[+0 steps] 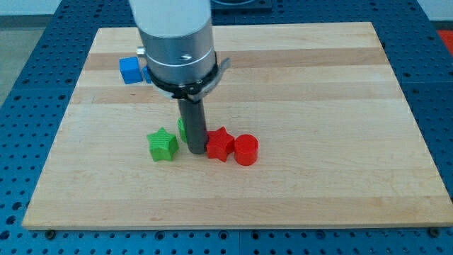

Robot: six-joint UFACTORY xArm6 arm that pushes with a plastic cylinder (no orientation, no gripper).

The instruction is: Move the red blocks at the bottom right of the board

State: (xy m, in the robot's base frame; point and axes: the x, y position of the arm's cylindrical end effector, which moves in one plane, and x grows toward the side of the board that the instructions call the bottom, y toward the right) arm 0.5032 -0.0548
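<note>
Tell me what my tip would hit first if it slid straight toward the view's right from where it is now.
Your tip sits just left of the red star block, apparently touching it, so it would likely meet that first. The red cylinder block lies right behind it.

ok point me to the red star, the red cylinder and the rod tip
red star block (219, 144), camera view, on its top face
red cylinder block (246, 147), camera view, on its round top
my tip (196, 151), camera view, at the rod's very end, against the red star's left side
</note>
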